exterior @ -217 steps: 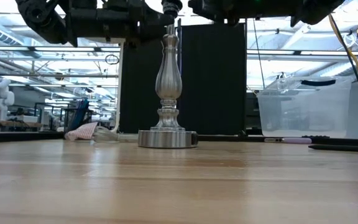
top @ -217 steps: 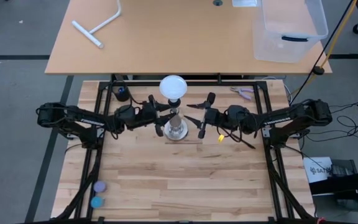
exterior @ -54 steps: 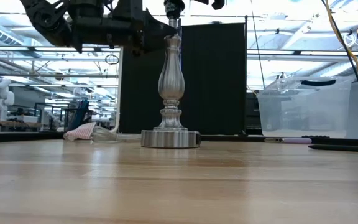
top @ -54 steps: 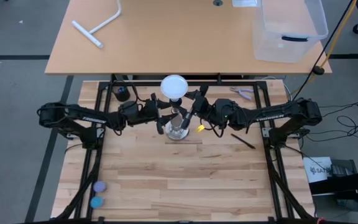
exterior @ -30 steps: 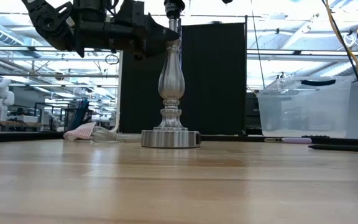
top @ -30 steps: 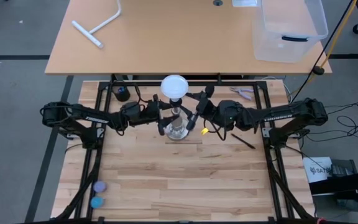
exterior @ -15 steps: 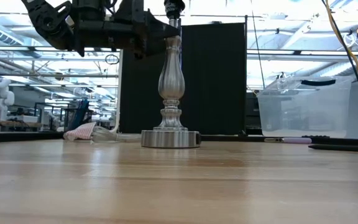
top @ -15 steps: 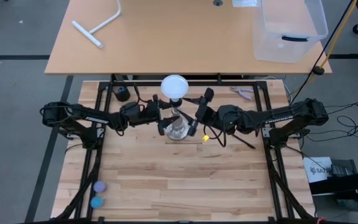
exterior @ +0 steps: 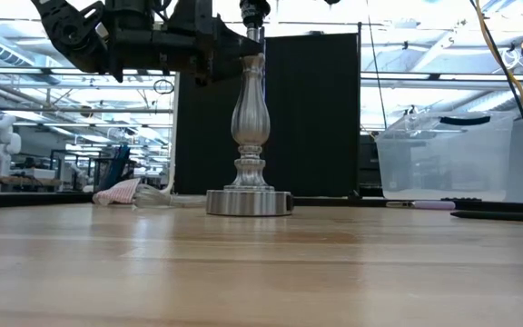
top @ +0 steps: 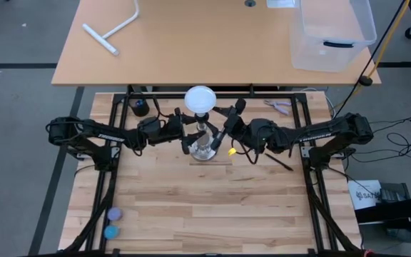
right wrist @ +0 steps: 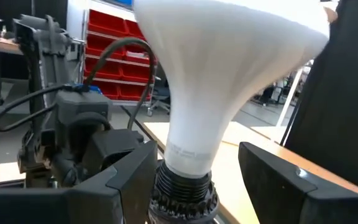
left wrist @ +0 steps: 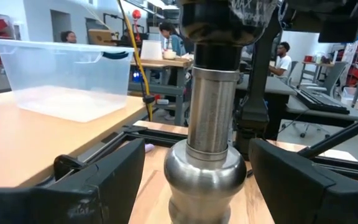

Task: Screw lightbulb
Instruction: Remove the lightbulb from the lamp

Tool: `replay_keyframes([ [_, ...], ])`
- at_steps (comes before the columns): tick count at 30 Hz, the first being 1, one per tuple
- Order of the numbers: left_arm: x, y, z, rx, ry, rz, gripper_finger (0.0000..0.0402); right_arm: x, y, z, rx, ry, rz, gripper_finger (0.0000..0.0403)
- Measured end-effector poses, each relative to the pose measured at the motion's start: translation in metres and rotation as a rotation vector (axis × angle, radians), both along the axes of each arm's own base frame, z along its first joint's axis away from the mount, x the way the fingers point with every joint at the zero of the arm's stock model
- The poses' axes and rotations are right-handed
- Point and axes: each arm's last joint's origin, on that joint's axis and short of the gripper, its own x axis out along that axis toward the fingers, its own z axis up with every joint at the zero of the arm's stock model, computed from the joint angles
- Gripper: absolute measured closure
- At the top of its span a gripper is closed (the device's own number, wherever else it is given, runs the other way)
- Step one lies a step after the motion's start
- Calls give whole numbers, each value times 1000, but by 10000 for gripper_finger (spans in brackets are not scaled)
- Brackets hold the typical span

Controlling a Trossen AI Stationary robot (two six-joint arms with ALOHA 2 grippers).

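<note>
The lightbulb [top: 200,100] stands upright, screw base down, in the black socket on top of the metal post [exterior: 250,118], whose round base rests on the wooden tabletop [top: 205,200]. The left gripper [top: 185,130] has its jaws spread on either side of the post's upper stem, apart from it. The right gripper [top: 225,126] has its jaws spread around the bulb's neck, without touching it in the right wrist view.

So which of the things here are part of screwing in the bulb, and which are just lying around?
In the job: lightbulb, metal lamp post, left tool, right tool.

Lying about: clear plastic bin, white T-shaped pipe, pliers, two small round pieces.
</note>
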Motion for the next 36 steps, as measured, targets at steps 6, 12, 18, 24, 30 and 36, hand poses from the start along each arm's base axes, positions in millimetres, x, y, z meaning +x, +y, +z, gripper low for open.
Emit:
replay_keyframes([
  [6, 0, 0, 0, 0, -1, 0, 111, 9, -7, -6, 16, -47, -18, 183],
  [12, 0, 0, 0, 0, 0, 0, 111, 13, -17, -7, 27, -86, 18, 183],
  [18, 0, 0, 0, 0, -1, 7, 111, 13, -26, -4, 45, -126, 75, 183],
  [24, 0, 0, 0, -1, -1, 17, 111, 14, -34, -5, 60, -142, 147, 183],
  [30, 0, 0, 0, 0, -2, 17, 111, 14, -37, -4, 46, -148, 193, 209],
  [36, 0, 0, 0, 4, 0, 18, 111, 15, -39, -4, 33, -143, 212, 255],
])
